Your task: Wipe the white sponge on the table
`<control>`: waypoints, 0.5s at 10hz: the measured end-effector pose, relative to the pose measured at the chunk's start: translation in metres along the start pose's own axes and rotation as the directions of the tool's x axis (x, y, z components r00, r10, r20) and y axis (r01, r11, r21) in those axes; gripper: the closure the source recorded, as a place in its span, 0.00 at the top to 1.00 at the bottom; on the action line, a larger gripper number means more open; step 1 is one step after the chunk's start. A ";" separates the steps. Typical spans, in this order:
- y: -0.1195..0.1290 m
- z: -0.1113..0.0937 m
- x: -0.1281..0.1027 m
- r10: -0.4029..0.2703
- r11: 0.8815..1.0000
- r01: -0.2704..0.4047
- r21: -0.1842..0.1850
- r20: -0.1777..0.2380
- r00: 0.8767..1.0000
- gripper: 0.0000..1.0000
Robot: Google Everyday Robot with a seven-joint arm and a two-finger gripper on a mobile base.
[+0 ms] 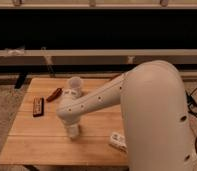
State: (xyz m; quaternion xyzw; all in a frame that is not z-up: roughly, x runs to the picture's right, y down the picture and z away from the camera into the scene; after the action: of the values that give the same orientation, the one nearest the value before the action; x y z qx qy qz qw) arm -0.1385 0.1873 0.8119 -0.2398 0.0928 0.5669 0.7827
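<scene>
Tool (72,130) seen down at the middle of the wooden counter (37,146), no white sponge seen under its tip, grip could not be told, dark bar (38,106) placed near the counter's edge.

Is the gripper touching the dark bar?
No, the gripper is down near the table's middle, well apart from the dark bar at the left.

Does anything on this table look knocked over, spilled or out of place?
One thing: a white labelled object seems to lie on its side close to the table front edge, partly behind the arm. No spill shows. The gripper hangs low at mid-table.
</scene>
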 end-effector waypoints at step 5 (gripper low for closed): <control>-0.017 0.009 -0.036 0.048 0.999 -0.047 -0.013 0.123 0.991 0.00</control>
State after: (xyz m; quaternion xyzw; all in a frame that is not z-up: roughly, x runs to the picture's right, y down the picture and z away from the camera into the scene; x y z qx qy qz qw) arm -0.1356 0.1572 0.8390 -0.2059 0.0470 0.5995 0.7720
